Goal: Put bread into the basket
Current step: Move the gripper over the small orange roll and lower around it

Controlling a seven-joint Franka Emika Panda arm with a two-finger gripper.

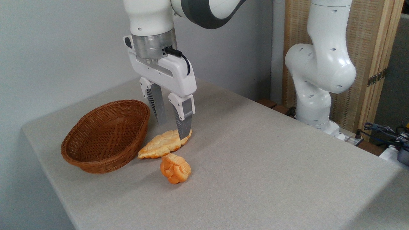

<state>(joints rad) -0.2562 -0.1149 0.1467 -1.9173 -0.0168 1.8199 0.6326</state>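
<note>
One table (255, 166) with a pale grey cloth-like covering carries everything; behind it stands a plain grey wall, and a slatted wooden screen (367, 48) fills the right background, with cables (383, 131) at the far right edge. The basket (107, 135), oval and brown, sits near the table's left corner, its long axis running from lower left to upper right, its bowl holding nothing. The bread (175, 168), a small knotted orange bun, rests on the table in front of and to the right of the basket, apart from it (being roundish, it shows no clear long axis). A longer, paler braided loaf (161, 144) lies between bun and basket, running lower left to upper right, its left end close by the basket rim. The arm descends from the top of the view, with the hand (172, 129) pointing straight down over the loaf's right end. Its fingers (183, 123) stand apart, the nearer tip overlapping the loaf; contact cannot be confirmed.
</note>
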